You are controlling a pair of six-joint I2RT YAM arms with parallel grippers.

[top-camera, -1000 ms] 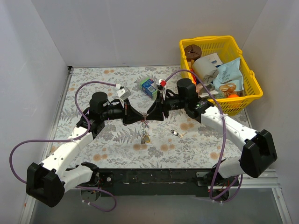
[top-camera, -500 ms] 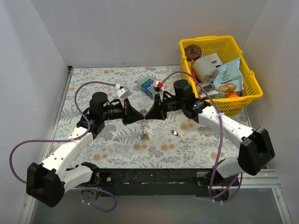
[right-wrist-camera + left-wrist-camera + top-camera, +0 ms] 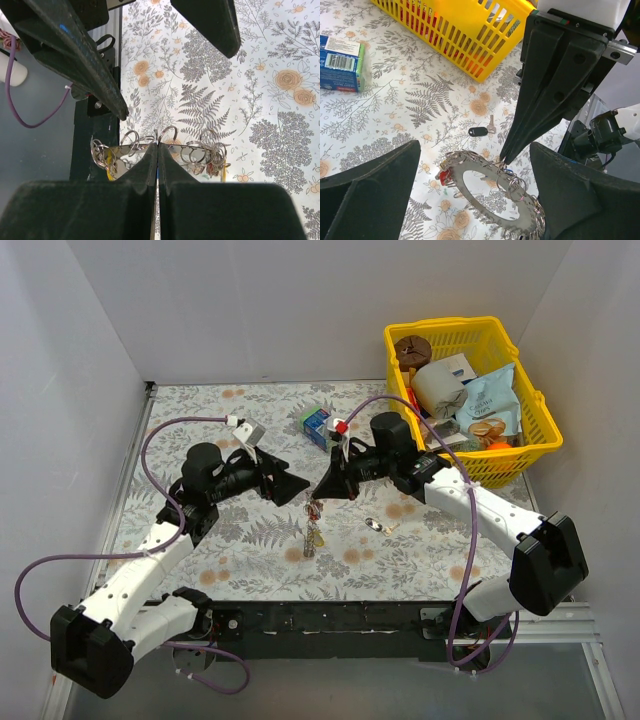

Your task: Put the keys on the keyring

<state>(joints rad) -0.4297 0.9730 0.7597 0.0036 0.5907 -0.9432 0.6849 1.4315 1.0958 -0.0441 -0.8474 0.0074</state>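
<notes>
Your left claw (image 3: 296, 485) has just sprung wide and backed off, holding nothing. Now your right claw (image 3: 158, 150) pinches the flat grey metal keyring (image 3: 470, 179), which dangles under its tips with coloured-head keys (image 3: 443, 175) threaded on. One dark-headed key (image 3: 478, 131) lies loose nearby, so I'd say you're not done.

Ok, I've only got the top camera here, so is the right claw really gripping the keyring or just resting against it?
Observer: Gripping it. In its own wrist view the right claw is shut on the rim of the keyring.
Operator: And the other one?
Observer: The left claw is wide open. Its wrist view shows the keyring lying between the two sides, touching neither.
Operator: What's the small thing lying beyond it?
Observer: A loose key with a dark head, lying flat on the table and not threaded on.
</notes>
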